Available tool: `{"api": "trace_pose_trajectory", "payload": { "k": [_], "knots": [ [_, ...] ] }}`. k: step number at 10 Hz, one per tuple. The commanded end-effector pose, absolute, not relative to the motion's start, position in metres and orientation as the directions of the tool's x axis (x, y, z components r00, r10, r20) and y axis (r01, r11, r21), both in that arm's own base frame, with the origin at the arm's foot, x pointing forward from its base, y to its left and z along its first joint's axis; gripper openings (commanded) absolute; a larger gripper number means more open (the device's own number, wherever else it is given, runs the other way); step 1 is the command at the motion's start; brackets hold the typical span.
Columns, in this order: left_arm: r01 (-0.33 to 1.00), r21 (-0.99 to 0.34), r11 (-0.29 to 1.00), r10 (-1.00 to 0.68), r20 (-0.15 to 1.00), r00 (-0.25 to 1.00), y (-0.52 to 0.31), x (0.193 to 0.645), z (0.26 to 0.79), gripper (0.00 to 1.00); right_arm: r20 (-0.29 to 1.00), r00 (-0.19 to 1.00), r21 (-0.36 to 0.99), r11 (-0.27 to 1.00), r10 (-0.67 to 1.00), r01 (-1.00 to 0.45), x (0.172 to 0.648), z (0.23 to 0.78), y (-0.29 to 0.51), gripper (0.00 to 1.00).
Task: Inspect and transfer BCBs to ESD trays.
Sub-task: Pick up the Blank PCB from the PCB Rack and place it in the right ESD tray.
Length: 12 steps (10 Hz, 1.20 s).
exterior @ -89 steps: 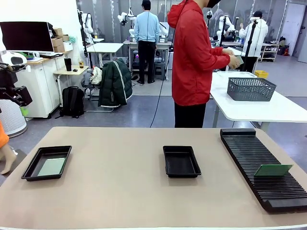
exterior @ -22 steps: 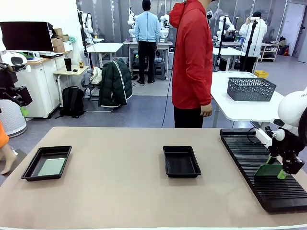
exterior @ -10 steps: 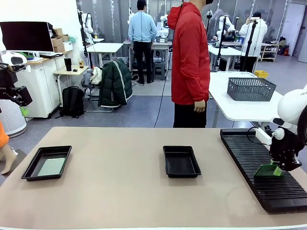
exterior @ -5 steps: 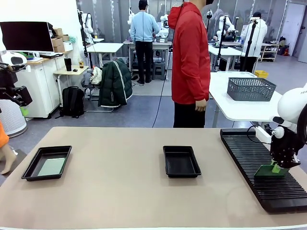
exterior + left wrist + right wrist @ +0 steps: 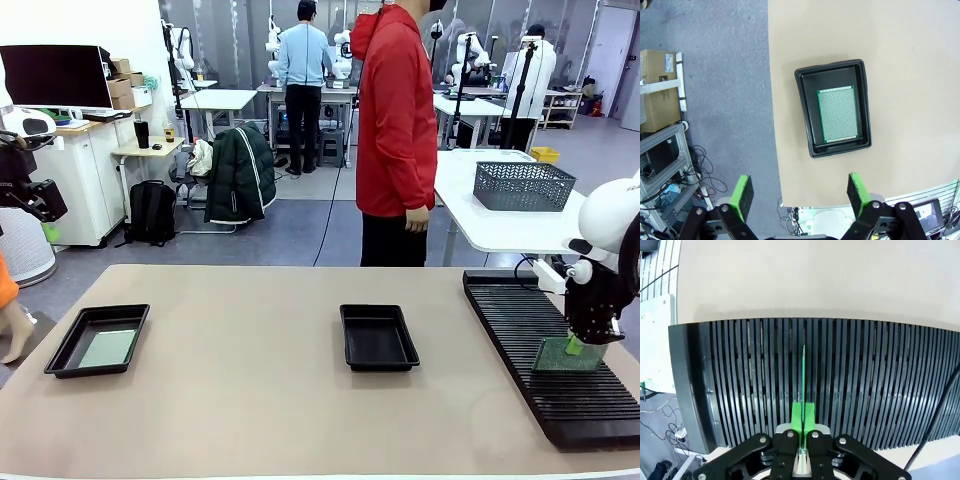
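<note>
A green BCB (image 5: 567,354) stands on edge over the black slotted rack (image 5: 520,330) at the right, with my right gripper (image 5: 577,345) shut on the middle of its upper edge. Seen from the right wrist, the BCB (image 5: 803,375) is a thin green line pinched between the green pads (image 5: 797,416). One black ESD tray (image 5: 377,336) sits mid-table with nothing in it. Another ESD tray (image 5: 98,339) at the left holds a flat green BCB (image 5: 107,347). High above that tray (image 5: 805,110) and its BCB (image 5: 838,114), my left gripper (image 5: 799,192) hangs open.
A person in a red jacket (image 5: 397,120) stands at the far side of the table, arms down. A grey mesh basket (image 5: 522,185) sits on a white table behind the rack. The table's left edge (image 5: 774,130) runs beside the left tray.
My right gripper has closed on the BCB and raised it from leaning toward upright above the rack. The left arm has not moved.
</note>
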<state>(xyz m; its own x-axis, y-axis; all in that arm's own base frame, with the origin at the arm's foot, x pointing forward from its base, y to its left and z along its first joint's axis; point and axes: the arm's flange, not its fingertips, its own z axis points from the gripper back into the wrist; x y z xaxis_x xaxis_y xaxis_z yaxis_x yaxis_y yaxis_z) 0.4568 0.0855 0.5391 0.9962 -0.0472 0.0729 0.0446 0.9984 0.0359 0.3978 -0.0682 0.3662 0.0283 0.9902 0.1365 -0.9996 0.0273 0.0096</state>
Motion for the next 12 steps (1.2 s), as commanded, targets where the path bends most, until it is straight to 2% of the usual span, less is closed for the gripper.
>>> {"api": "trace_pose_trajectory", "payload": {
  "k": [1, 5, 12],
  "knots": [
    [0.044, 0.036, 0.998, -0.046, 0.072, 0.996, 0.085, 0.457, 0.539, 1.00, 0.134, 0.058, 0.045, 0.053, 0.989, -0.998, 0.396, 0.366, -0.069, 0.00],
    [0.044, 0.036, 0.998, -0.046, 0.072, 0.996, 0.085, 0.457, 0.539, 1.00, 0.104, 0.053, -0.002, 0.053, 0.993, -0.999, 0.395, 0.419, -0.074, 0.00],
    [0.044, 0.036, 0.998, -0.046, 0.072, 0.996, 0.085, 0.457, 0.539, 1.00, 0.105, 0.041, -0.082, 0.050, 0.994, -0.995, 0.389, 0.612, -0.098, 0.00]
  ]
}}
